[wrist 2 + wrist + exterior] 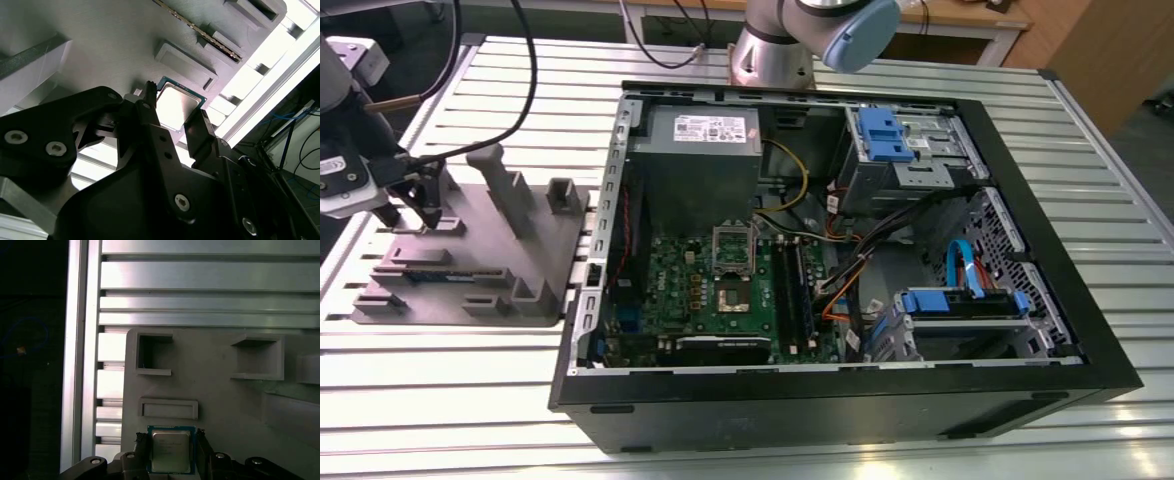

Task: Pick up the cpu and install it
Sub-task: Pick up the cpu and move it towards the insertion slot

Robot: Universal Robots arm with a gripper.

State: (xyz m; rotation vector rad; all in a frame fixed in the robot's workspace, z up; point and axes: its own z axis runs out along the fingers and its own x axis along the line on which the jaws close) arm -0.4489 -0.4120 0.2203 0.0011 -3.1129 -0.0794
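Pincer (408,214) hangs low over the grey tray (534,262) by the surface's edge at the exterior view's left, bracketing the cpu (171,451); we cannot tell if it's clenched. Rightward, the socket (731,292) looks empty, so we judge install undone.

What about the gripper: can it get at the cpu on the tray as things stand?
Likely yes: the gripper hangs right at the cpu on the grey tray, and nothing shows between them.
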